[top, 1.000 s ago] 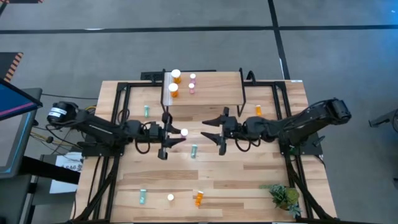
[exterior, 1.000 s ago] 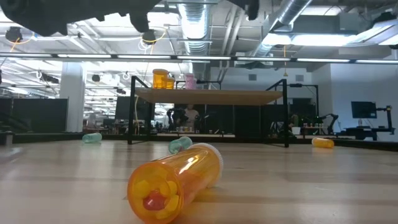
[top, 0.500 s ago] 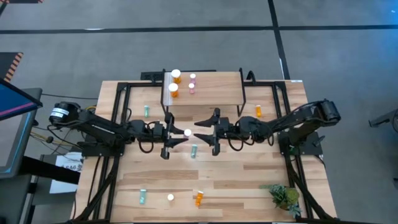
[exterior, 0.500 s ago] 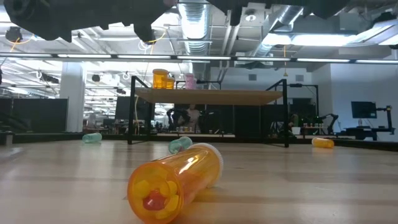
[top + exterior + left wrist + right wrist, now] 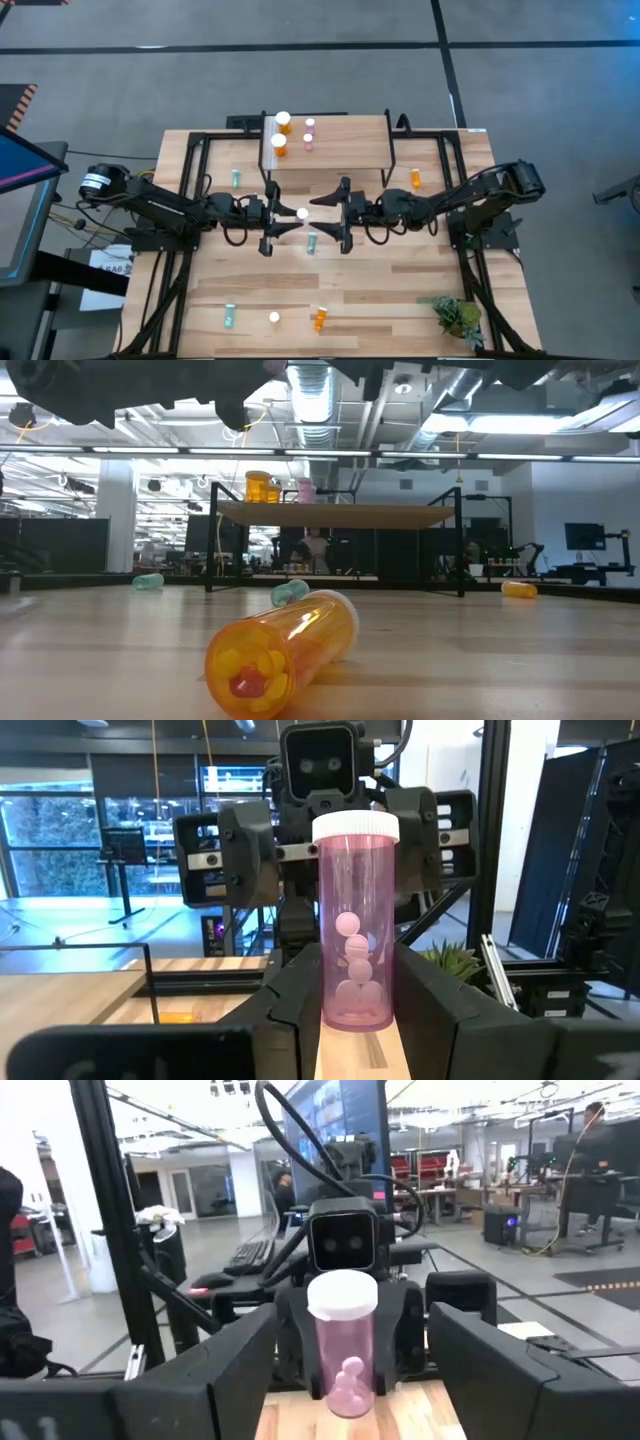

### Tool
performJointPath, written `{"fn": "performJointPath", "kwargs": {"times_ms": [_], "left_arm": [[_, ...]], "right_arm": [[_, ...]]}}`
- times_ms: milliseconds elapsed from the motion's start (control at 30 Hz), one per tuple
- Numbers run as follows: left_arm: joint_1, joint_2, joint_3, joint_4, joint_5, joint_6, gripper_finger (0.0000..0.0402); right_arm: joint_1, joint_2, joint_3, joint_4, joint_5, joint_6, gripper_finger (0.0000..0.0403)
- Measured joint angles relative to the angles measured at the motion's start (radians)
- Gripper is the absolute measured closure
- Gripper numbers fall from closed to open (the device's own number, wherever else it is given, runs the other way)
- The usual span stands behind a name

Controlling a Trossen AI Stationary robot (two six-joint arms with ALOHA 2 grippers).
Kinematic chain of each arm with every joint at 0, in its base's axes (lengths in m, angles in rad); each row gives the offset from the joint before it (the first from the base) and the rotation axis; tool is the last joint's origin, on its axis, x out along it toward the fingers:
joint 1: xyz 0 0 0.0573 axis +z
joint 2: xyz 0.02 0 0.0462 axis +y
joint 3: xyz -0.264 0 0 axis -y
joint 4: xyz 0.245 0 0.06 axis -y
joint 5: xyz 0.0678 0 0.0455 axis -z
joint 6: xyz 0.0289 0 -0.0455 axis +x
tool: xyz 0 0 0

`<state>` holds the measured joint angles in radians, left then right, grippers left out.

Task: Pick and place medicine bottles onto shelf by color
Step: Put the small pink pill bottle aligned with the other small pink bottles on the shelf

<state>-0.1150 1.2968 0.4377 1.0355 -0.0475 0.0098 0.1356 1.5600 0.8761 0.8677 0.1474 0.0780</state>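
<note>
Centre of the high view: our left tool (image 5: 355,1010) grips an upright pink translucent white-capped medicine bottle (image 5: 354,920), facing our right tool (image 5: 330,215), fingers spread wide around it, not touching. Looks like a handover. Next: right closes, left releases, then carry to the light-wood shelf (image 5: 340,145), upper centre.
</note>
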Motion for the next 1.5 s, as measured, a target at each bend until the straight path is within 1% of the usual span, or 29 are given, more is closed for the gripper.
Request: {"fn": "performJointPath", "kwargs": {"times_ms": [267,367,633,733,933,1033,1100,1167,1300,1500], "left_arm": [[0.0,0.0,0.0,0.0,0.0,-0.007,0.0315],[0.0,0.0,0.0,0.0,0.0,-0.007,0.0315],[0.0,0.0,0.0,0.0,0.0,-0.007,0.0315],[0.0,0.0,0.001,-0.007,0.0,-0.01,0.0315],[0.0,0.0,0.001,-0.017,0.002,-0.013,0.0315],[0.0,0.0,0.001,-0.02,0.023,-0.018,0.0315],[0.0,0.0,0.001,-0.021,0.033,-0.021,0.0315],[0.0,0.0,0.001,-0.022,0.036,-0.022,0.0315],[0.0,-0.001,0.001,-0.026,0.037,-0.022,0.0315],[0.0,-0.001,0.001,-0.03,0.038,-0.023,0.0315]], "right_arm": [[0.0,0.0,0.0,0.032,0.0,0.001,0.0086],[0.0,0.0,0.0,0.077,0.0,-0.005,0.0083],[-0.008,-0.001,0.0,0.117,-0.014,-0.01,0.0083],[0.0,0.0,0.021,0.071,0.009,-0.024,0.0083],[0.044,0.0,0.122,-0.092,0.038,-0.083,0.0083],[0.057,-0.001,0.138,-0.098,0.049,-0.086,0.0083],[0.059,0.0,0.136,-0.112,0.088,-0.087,0.0083],[0.053,0.031,0.137,-0.097,0.116,-0.082,0.0083],[0.039,0.086,0.152,-0.068,0.116,-0.079,0.0083],[0.025,0.118,0.167,-0.085,0.113,-0.078,0.0083]]}}
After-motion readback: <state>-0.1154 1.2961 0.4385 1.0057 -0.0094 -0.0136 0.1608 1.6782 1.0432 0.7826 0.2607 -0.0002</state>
